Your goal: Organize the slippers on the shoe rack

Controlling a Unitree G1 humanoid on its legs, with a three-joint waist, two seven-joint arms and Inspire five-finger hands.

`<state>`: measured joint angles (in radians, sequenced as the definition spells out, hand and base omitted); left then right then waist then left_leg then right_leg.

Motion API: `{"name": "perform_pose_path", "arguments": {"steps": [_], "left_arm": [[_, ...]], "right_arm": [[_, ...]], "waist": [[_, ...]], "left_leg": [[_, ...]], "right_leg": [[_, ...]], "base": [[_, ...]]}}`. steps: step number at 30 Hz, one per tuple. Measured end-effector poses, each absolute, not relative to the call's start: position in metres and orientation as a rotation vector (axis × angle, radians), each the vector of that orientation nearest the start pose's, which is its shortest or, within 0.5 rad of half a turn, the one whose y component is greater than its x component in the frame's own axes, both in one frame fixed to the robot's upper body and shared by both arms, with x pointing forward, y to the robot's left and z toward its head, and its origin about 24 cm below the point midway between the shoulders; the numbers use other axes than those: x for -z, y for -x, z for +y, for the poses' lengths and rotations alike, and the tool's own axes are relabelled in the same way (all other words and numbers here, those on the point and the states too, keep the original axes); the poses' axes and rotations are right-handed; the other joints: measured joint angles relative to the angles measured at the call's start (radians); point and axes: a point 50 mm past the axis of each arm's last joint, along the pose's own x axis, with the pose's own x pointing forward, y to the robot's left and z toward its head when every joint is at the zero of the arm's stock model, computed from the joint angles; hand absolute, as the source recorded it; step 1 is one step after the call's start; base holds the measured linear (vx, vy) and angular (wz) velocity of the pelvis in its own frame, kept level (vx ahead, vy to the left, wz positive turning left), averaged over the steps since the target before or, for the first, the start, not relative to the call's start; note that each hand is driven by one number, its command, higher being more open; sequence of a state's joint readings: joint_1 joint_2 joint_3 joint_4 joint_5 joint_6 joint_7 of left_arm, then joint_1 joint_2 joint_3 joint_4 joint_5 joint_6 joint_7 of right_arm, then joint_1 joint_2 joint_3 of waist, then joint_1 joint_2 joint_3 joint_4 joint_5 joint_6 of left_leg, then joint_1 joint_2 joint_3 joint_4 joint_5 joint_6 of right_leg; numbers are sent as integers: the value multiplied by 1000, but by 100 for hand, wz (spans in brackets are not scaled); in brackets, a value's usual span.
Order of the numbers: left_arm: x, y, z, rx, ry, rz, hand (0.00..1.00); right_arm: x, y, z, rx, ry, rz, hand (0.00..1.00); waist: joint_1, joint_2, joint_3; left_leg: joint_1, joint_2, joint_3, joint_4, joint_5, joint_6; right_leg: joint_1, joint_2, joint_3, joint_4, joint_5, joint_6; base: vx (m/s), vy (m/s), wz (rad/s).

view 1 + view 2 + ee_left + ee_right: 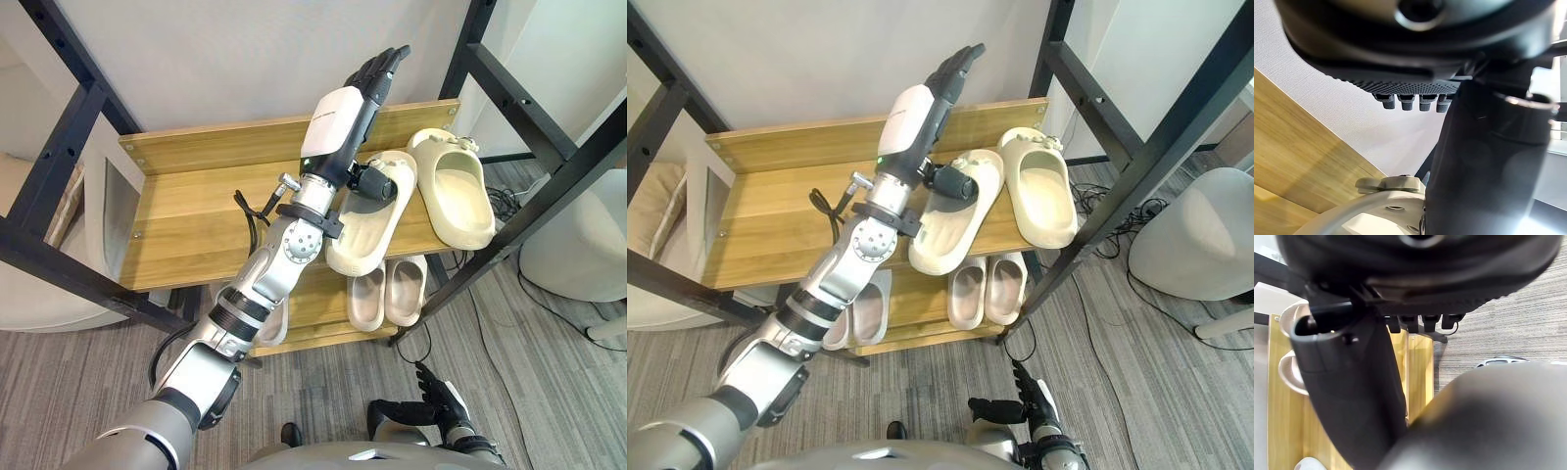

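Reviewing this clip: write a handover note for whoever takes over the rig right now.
Left hand: open, raised over the upper shelf, above the angled slipper, whose near end overhangs the front edge.
Right hand: open, by the robot's body, well above the floor.
Second slipper: lies on the same shelf, not parallel to the first.
Lower shelf: holds two pairs of slippers.
To do: probably straighten the angled slipper beside its mate.

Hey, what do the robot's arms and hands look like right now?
The left arm is silver-grey with round, ribbed joints and a black clamp near the wrist. The left hand is dark, with a white rounded cover on its back. The right hand is dark too.
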<state>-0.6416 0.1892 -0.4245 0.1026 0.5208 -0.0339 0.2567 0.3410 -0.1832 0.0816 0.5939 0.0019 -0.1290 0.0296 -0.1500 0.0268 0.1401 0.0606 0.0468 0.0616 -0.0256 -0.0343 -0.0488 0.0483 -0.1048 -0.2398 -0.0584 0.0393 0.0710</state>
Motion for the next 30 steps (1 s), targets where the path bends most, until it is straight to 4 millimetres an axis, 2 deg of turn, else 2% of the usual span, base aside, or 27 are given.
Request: {"name": "perform_pose_path", "arguments": {"steps": [7, 11, 16, 20, 22, 25, 27, 30], "left_arm": [[-179, -311, 50, 154, -725, -723, 100], [-181, -309, 51, 150, -717, -736, 100], [-185, -297, 52, 149, -669, -769, 100], [-186, -281, 59, 161, -529, -779, 100], [-185, -272, 67, 175, -389, -759, 100], [-181, -267, 71, 189, -284, -724, 100], [-170, -259, 73, 228, -115, -644, 100], [-153, -250, 79, 265, 34, -546, 100]], "right_arm": [[124, -91, -202, -24, 175, 817, 100], [124, -90, -202, -24, 176, 818, 100], [124, -90, -203, -26, 178, 820, 100], [125, -89, -203, -25, 179, 824, 100], [125, -89, -203, -25, 180, 826, 100], [125, -87, -204, -25, 183, 831, 100], [126, -82, -205, -23, 189, 845, 100], [127, -80, -207, -28, 202, 853, 100]], "waist": [[27, 9, -2], [31, 9, -2], [34, 10, -3], [39, 12, -4], [42, 14, -6], [50, 14, -8], [71, 18, -21], [85, 21, -26]], "left_leg": [[-2, -1, -21, 0, 1, 1], [-6, -2, -28, 0, 3, 1], [-7, -2, -29, 0, 3, 1], [-7, -2, -31, 1, 4, 1], [-7, -2, -37, 1, 5, 1], [-3, -2, -43, 1, 6, 1], [-5, -2, -52, 0, 6, 0], [-7, -2, -57, -1, 6, -1]], "right_leg": [[7, 0, -18, -1, 0, 0], [7, -1, -26, -1, -1, 0], [8, 0, -28, -2, -1, 0], [10, 0, -30, -3, -1, 0], [13, -1, -35, -3, -1, -1], [22, 0, -41, -8, -1, -1], [26, 0, -52, -11, -1, -1], [28, 0, -56, -14, -1, -1]], "base": [[-15, 6, 8], [0, 4, 5], [0, 0, 0], [-1, 2, 1], [-8, 5, 6], [-11, 3, 9], [-10, 2, 11], [3, 4, 6]]}}
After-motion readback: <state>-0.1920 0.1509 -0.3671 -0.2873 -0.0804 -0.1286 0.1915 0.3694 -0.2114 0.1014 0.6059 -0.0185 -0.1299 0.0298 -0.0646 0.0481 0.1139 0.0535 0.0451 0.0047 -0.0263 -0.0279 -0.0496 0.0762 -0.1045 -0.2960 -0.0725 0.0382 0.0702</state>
